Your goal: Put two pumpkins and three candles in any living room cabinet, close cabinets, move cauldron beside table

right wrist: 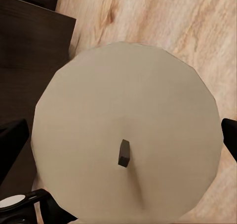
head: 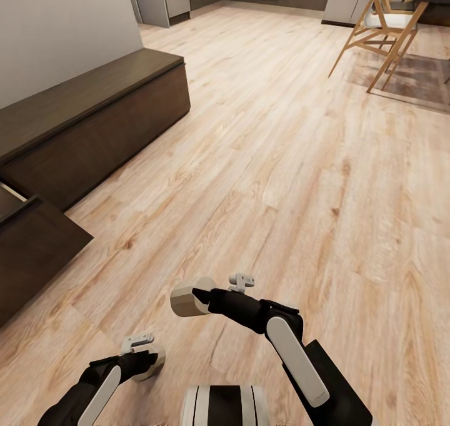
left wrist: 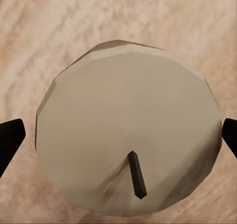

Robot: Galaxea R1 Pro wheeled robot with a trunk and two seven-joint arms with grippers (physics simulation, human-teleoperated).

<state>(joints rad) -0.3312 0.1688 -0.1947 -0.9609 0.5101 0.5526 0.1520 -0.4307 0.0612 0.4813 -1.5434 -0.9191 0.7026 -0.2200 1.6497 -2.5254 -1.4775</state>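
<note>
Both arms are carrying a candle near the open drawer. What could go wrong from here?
1. The open drawer juts out over the floor at the left; turning toward it, the base or left gripper could hit its front.
2. Each candle is held only at its sides by the jaws; the right candle, held out sideways, might slip during motion.

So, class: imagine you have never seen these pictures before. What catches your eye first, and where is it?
Each pincer grips a pale grey candle: the right pincer holds one candle low in the middle of the head view, and the left pincer holds another candle nearer the robot. At the left stands the long dark cabinet, one drawer pulled open over the pale wood floor.
</note>
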